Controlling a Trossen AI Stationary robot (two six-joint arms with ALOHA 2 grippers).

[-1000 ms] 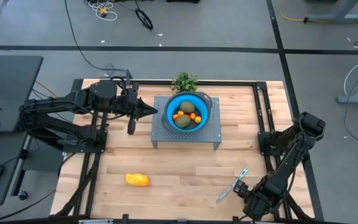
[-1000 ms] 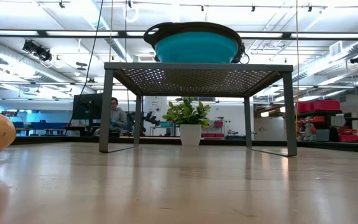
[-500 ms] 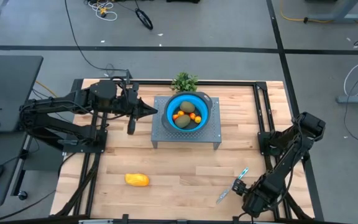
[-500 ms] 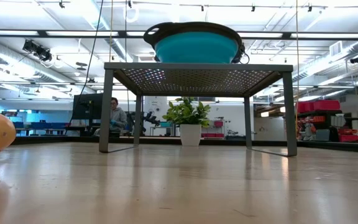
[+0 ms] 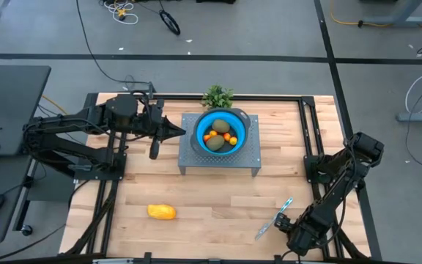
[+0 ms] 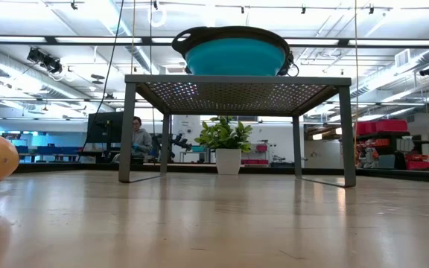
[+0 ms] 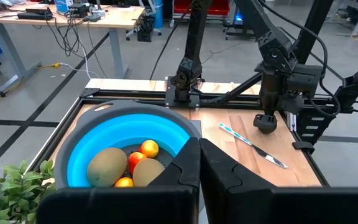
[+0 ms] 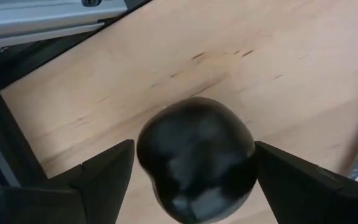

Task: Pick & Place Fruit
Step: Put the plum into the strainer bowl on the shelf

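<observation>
Near-black fruit (image 8: pixel 196 158) lies on the table between the wide-open fingers of the right gripper (image 8: pixel 191 180), not gripped, well off from the blue bowl (image 5: pixel 242 127). Risk: round, may roll off the pads on closing. Left gripper (image 5: pixel 184 132), shut and empty, hovers beside the bowl.

The bench (image 5: pixel 218 194) was pale planked wood with a soft sheen, framed by dark metal rails (image 5: pixel 196 96). A grey perforated metal stand (image 6: pixel 237 91) carried a smooth blue plastic bowl (image 5: pixel 244 134) with a dark rim. The near-black round fruit (image 8: pixel 196 158) looked glossy; the olive-brown ovals (image 7: pixel 107 166) appeared matt. The knife (image 7: pixel 251 144) showed a bright metal blade and light-blue plastic handle. Both arms were matt black.
</observation>
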